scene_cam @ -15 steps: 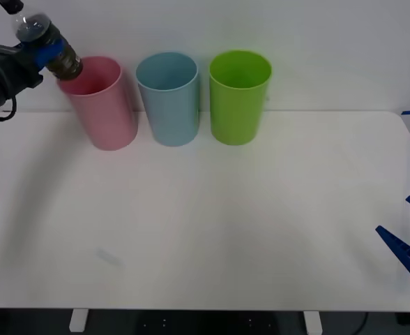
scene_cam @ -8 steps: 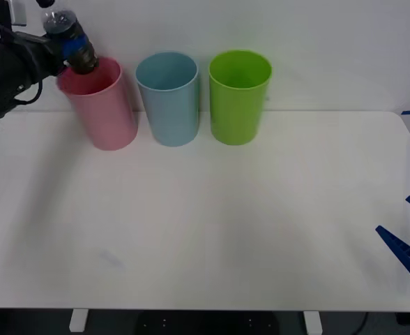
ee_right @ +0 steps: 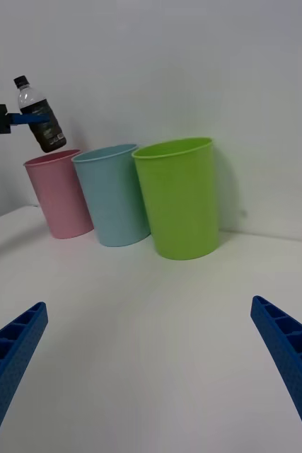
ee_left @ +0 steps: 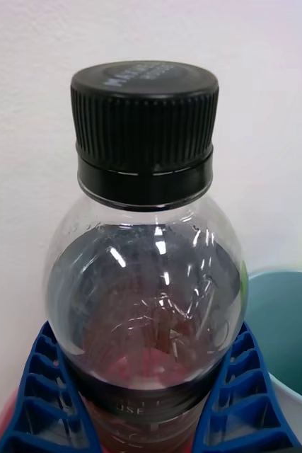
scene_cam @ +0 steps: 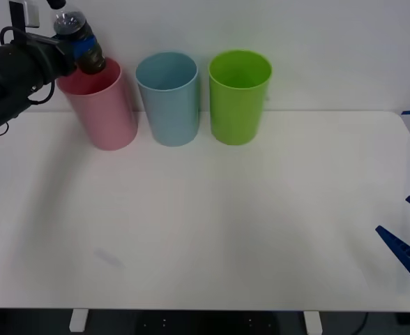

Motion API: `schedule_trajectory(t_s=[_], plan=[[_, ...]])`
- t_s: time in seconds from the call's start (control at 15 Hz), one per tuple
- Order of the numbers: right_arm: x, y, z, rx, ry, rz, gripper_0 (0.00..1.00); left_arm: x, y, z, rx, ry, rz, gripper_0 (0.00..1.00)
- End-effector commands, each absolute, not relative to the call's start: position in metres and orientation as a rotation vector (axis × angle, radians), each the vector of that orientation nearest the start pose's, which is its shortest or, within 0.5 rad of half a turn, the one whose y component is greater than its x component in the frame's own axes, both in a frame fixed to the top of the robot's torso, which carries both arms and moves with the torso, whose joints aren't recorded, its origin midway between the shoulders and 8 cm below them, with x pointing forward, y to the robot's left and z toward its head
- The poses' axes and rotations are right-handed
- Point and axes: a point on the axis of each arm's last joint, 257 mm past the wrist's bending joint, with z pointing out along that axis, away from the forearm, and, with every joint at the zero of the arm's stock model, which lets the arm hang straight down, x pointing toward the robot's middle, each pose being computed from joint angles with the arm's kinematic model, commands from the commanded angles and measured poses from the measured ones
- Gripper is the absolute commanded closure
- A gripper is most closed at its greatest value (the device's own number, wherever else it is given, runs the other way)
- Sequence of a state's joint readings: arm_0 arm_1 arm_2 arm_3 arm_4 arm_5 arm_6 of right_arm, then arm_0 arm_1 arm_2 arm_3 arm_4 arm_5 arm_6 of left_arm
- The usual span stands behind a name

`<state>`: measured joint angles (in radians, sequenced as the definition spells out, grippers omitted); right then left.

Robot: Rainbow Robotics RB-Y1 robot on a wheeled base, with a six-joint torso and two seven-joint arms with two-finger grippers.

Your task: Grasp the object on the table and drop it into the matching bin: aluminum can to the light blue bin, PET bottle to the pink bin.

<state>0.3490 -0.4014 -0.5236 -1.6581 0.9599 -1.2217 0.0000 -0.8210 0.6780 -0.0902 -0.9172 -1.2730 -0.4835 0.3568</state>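
Above the rim of the pink bin point(scene_cam: 102, 105), at the far left of the bench point(scene_cam: 212, 230), the left gripper point(scene_cam: 79, 49) carries the PET bottle point(scene_cam: 79, 43) with its jaws closed on the middle of the body, blue ribbed fingers point(ee_left: 37, 396) pressed to both sides of the label band. Bottle is tilted, black cap up and away from the bins, base pointing down toward the pink opening; the right wrist view puts the base over that opening, towards the far edge, not clearly centred. Judged reason for the hold: gripping mid-body leaves the base free to lead into the bin, and the height clears the rim. Pink bin stands leftmost in the row, light blue bin point(scene_cam: 167, 98) just beside it, green bin point(scene_cam: 238, 96) next along, all upright near the back wall. Pink is the matching target for a plastic bottle, so the placement looks right. Release appears not yet made. Risk: base may clip the rim if let go off-centre. Right gripper point(ee_right: 151, 368) sits parked well above the table at the near right bench edge, jaws spread wide, holding nothing.
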Motion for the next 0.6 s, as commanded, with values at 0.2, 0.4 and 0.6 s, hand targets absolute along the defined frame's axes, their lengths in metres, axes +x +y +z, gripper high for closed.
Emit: schedule_trajectory(t_s=[0.2,0.4,0.6], plan=[[0.342,-0.33,-0.169,-0.465,1.441,0.567,0.0,0.704,0.292,0.0,0.339,1.505,-0.275,0.0],[0.342,-0.33,-0.169,-0.465,1.441,0.567,0.0,0.701,0.292,0.0,0.338,1.502,-0.292,0.0],[0.342,-0.33,-0.169,-0.465,1.441,0.567,0.0,0.694,0.291,-0.004,0.33,1.501,-0.357,0.0]])
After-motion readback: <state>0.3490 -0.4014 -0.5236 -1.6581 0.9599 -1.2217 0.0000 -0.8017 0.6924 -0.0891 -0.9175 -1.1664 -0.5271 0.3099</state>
